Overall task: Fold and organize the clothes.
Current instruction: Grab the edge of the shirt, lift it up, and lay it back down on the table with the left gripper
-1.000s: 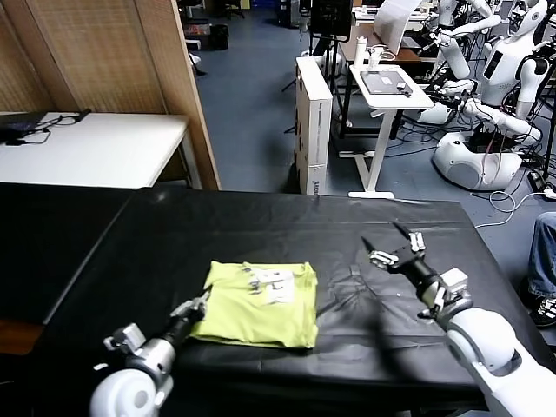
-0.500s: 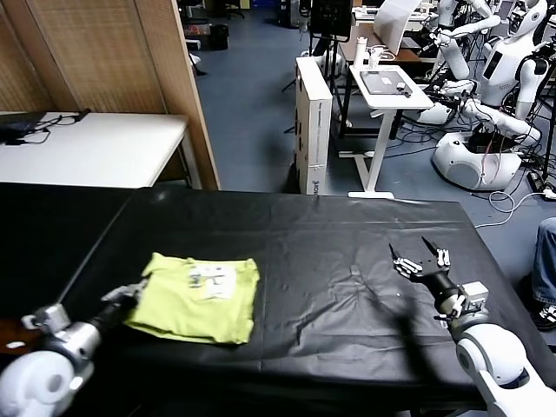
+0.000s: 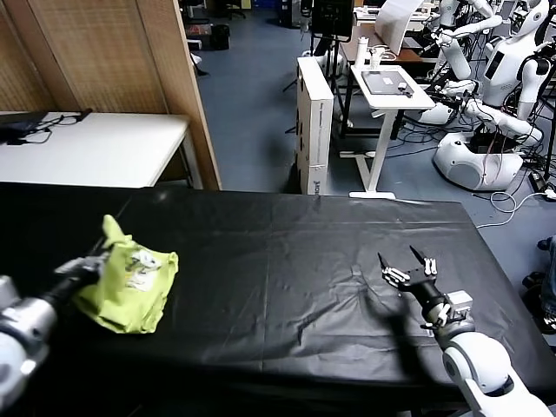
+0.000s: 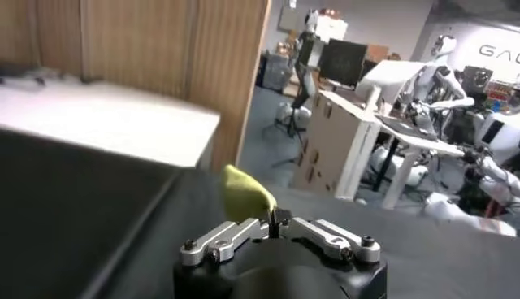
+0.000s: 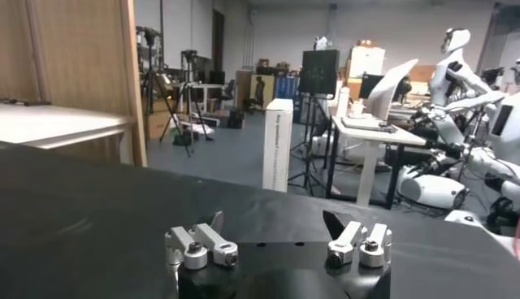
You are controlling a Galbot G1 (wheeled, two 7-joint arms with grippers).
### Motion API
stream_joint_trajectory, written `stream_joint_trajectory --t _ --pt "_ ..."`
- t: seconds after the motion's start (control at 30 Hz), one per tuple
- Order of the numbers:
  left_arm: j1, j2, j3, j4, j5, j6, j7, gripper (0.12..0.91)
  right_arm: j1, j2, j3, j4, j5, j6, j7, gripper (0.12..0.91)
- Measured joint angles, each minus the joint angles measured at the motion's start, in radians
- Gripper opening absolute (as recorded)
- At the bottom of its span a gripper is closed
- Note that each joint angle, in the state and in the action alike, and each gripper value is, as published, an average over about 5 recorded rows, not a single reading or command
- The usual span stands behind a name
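T-shirt: lime T-shirt [image 3: 130, 276], bundled into a folded wad with the small white print facing up, at about 9 o'clock on the table [image 3: 287, 278], near its left edge. One corner sticks up; in the left wrist view [image 4: 244, 192] I see only that corner poking above the fingers.
Left gripper: left gripper [image 3: 87, 265] has its fingers pressed together, pinching the 9 o'clock edge of the shirt. The cloth looks partly lifted, but I cannot tell if its underside touches the table.
Right gripper: right gripper [image 3: 407, 270] hovers at about 4 o'clock, well apart from the shirt, fingers spread wide and holding nothing. The right wrist view [image 5: 272, 231] confirms the gap.
Step in hand: I judge this to be the organizing part, with the folded shirt carried toward the left side for placement.
Next move: calls for setting the bundle down flat before I let go, so the folds do not spring open; the raised corner may need tucking.
Risk: a one-sided pinch could let the layers sag apart.
Hidden: the left arm is mostly cut off at the frame edge; the shirt's neck and sleeves are lost inside the bundle; I cannot count the folds.
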Motion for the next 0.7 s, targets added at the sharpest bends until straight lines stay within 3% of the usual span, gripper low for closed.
stream_joint_trajectory --t 0.07,0.23,0.4,0.6,0.7 --pt "-0.026 -0.061 0.088 -0.037 0.03 0.003 -0.029 0.161 -0.008 0.004 0.0 0.004 -0.011 0.001 0.0 0.907" --pt "-0.086 -0.224 0.338 -0.056 0.094 0.007 -0.059 0.161 -0.022 0.021 -0.016 0.009 -0.049 0.001 -0.001 0.907" --pt "-0.138 -0.37 0.54 -0.006 0.165 0.004 -0.053 0.161 -0.013 0.032 -0.048 0.01 -0.077 -0.004 -0.001 0.907" --pt "-0.175 -0.444 0.634 0.063 0.216 -0.003 -0.046 0.163 0.01 0.017 -0.12 0.042 -0.019 -0.029 -0.009 0.907" --pt "-0.177 -0.441 0.646 0.066 0.217 -0.003 -0.04 0.245 0.024 0.002 -0.162 0.058 0.033 -0.056 -0.005 0.907"
